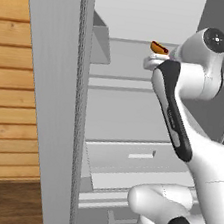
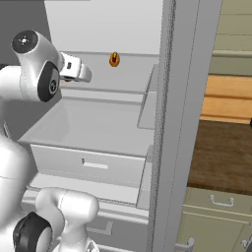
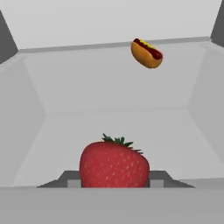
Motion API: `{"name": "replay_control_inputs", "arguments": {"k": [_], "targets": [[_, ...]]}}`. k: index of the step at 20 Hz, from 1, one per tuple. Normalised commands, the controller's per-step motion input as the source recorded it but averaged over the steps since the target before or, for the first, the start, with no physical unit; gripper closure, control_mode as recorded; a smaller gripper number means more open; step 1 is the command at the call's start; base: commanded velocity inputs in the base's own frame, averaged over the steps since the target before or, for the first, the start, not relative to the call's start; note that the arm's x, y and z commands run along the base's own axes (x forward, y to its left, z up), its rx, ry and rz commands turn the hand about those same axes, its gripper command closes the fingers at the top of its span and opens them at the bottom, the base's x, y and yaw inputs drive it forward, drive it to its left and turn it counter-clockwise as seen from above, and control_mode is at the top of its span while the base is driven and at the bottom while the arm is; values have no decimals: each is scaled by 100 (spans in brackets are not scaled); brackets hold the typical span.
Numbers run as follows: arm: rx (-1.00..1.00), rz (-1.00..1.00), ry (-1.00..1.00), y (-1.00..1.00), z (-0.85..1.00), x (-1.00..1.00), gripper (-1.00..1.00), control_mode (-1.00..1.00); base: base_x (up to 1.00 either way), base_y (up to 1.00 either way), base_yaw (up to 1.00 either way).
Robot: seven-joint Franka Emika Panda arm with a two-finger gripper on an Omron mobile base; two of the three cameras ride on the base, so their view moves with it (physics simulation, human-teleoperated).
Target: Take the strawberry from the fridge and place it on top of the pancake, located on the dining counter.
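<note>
The strawberry (image 3: 114, 164), red with a green leafy top, sits low in the hand view between the two dark fingertips of my gripper (image 3: 114, 183), which is shut on it. The gripper (image 2: 83, 73) reaches into the open fridge (image 2: 108, 113), just above a light-grey shelf. In the left base view my own forearm hides part of the hand. The pancake and the dining counter are out of view.
A hot dog in a bun (image 3: 147, 53) (image 2: 114, 59) (image 1: 160, 48) lies at the back of the same shelf. The open fridge door (image 1: 49, 105) (image 2: 177, 123) stands edge-on beside the arm. A pulled-out drawer (image 2: 93, 162) juts below. Grey-green drawer fronts (image 2: 216, 216) are at the right.
</note>
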Motion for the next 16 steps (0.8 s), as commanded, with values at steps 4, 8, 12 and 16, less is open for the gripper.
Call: {"name": "replay_control_inputs", "arguments": {"k": [4, 8, 12, 16], "targets": [[0, 0, -3, -11, 7, -100, 100, -100, 0, 0, 0], [0, 0, 0, 0, 4, -100, 100, -100, 0, 0, 0], [0, 0, -1, 0, 0, -100, 100, -100, 0, 0, 0], [3, 0, -4, 0, 0, -100, 100, -100, 0, 0, 0]]}}
